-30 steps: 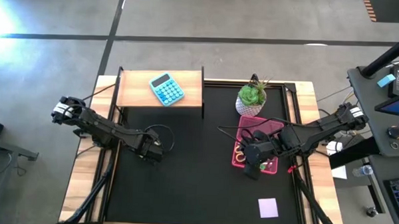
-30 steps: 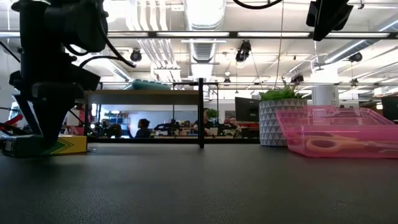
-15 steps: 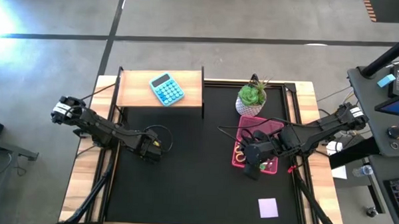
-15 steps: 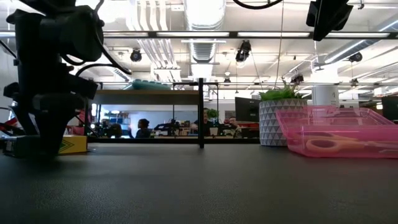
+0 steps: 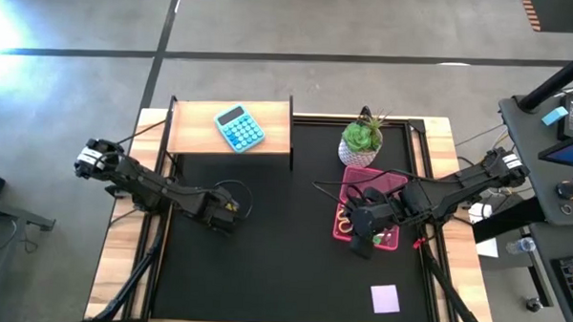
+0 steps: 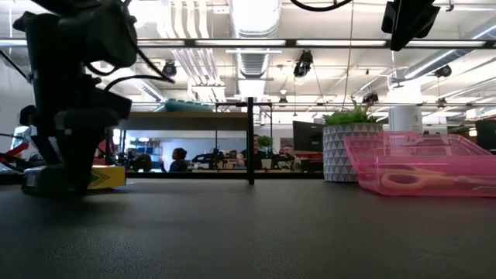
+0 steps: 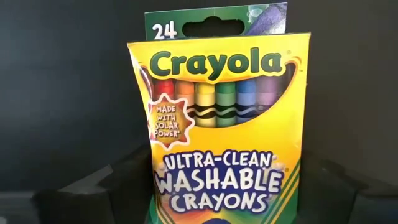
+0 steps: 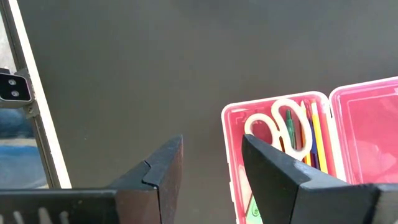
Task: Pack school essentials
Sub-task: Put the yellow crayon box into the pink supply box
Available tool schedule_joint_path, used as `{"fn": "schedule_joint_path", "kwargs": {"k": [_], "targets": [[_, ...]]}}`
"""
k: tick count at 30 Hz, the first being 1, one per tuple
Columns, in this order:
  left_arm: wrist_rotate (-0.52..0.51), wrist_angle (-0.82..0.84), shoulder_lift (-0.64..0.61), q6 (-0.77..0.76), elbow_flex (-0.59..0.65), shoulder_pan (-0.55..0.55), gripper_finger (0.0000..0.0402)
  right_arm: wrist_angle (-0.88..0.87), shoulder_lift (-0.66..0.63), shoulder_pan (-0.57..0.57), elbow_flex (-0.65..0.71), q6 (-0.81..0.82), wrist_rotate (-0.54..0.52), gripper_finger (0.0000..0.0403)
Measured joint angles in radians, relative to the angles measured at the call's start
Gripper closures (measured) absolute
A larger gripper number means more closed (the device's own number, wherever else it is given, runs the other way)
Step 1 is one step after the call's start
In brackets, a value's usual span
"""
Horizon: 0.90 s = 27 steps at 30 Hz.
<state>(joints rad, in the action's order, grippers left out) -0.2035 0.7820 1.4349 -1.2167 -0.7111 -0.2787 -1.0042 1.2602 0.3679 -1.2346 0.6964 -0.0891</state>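
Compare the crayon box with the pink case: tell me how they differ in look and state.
The crayon box is opaque yellow and green card, printed and closed; the pink case is see-through plastic, lid open, with scissors and pencils inside. The crayon box lies between the left claw's fingers; the pink case sits under the right claw, ungripped. Both rest on the black mat.

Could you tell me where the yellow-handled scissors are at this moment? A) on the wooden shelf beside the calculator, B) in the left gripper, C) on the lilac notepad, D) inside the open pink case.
D: the scissors lie inside the open pink case beside some pencils, as the right wrist view shows.
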Motion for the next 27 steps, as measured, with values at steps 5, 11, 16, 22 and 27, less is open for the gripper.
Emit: {"fn": "schedule_joint_path", "kwargs": {"k": [5,11,16,22,27], "targets": [[0.001,-0.043,-0.003,0.023,-0.05,0.0,0.0111,0.0,0.0,0.0,0.0,0.0,0.0,0.0248],[-0.013,-0.162,-0.004,0.129,-0.108,0.002,0.0111,0.0,0.0,0.0,0.0,0.0,0.0,0.0248],[-0.016,-0.43,-0.003,0.225,-0.119,0.015,0.0111,0.0,0.0,0.0,0.0,0.0,0.0,0.0248],[-0.039,-0.758,0.004,0.288,-0.117,0.029,0.0111,0.0,0.0,0.0,0.0,0.0,0.0,0.0248],[-0.041,-0.861,0.031,0.346,-0.136,0.029,0.0111,0.0,0.0,0.0,0.0,0.0,0.0,0.0248]]}}
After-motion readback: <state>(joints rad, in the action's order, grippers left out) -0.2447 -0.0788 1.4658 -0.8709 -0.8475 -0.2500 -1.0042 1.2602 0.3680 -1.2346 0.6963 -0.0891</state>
